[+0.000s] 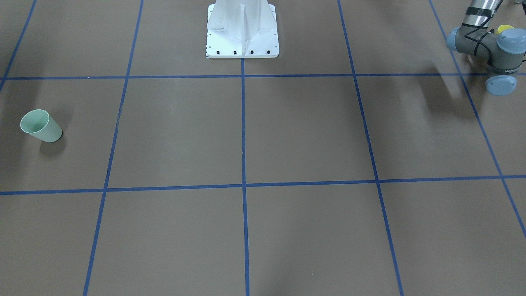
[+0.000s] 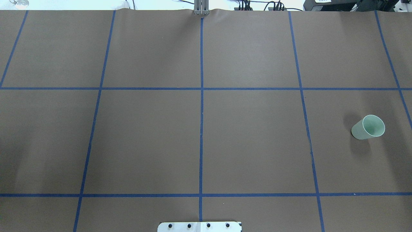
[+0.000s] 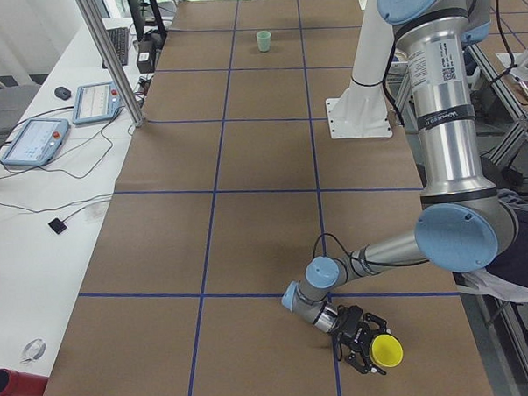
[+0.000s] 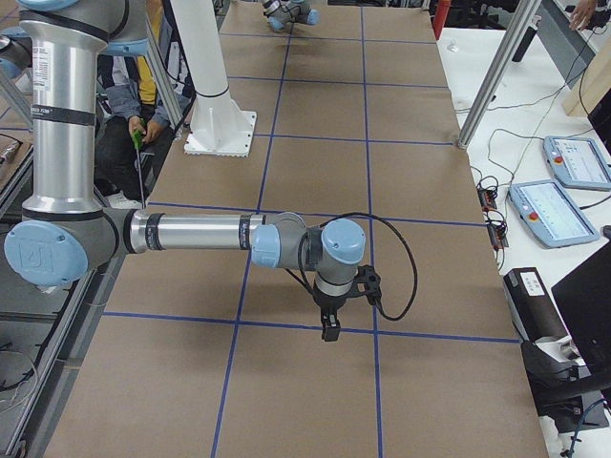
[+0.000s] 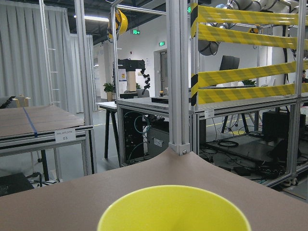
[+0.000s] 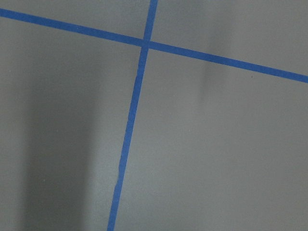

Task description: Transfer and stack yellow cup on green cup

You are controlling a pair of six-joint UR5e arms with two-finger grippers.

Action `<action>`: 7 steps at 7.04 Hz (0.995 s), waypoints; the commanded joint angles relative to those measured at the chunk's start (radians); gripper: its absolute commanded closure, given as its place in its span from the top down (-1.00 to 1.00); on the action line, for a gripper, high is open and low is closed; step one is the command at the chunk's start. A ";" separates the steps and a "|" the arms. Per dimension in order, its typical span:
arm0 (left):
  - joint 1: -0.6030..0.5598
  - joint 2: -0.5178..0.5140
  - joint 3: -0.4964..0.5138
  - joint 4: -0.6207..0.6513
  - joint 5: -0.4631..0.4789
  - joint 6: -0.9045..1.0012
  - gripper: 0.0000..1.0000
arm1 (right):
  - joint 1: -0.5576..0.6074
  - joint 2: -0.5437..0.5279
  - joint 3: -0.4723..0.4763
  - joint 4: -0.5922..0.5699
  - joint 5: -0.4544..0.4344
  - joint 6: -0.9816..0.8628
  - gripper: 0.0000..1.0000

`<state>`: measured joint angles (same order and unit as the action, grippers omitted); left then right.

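Reading this as early: nothing stacked yet, pickup stage at best.

- yellow cup sits at the robot's left end of the tabletop, near the robot-side edge, right at the tip of the left pincer. Left wrist view shows only its rim close under the camera, mouth up, no fingers in shot. The front view catches just a sliver of yellow behind the wrist joints.
- The left pincer shows only in the side view, so I can't tell whether it has closed on the cup or merely brackets it. Also can't tell whether the cup is off the surface.
- green cup stands upright, mouth up, alone at the opposite end, the robot's right. Well apart from the yellow one, nothing in it.
- right pincer hangs pointing down over a crossing of blue tape, carrying nothing that I can see. It is wide open.

Judgement: left to do is basically everything. Close the grasp, lift, carry across the full tabletop (likely a handover to the right arm, given the span), then seat yellow inside green.
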<state>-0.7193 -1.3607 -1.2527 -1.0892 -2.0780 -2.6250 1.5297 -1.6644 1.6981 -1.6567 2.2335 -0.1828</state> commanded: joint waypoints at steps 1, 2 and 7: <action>0.004 0.000 0.006 -0.004 -0.002 -0.001 0.76 | 0.000 0.000 0.000 0.000 0.000 0.000 0.99; 0.006 0.000 0.006 -0.003 -0.002 0.000 -0.13 | 0.000 0.000 0.000 0.000 0.000 0.000 0.99; 0.007 0.102 -0.112 0.032 0.030 0.158 -0.60 | 0.000 0.000 -0.002 0.000 0.000 0.002 0.99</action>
<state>-0.7118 -1.3187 -1.2878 -1.0698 -2.0641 -2.5173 1.5294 -1.6644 1.6966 -1.6567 2.2335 -0.1822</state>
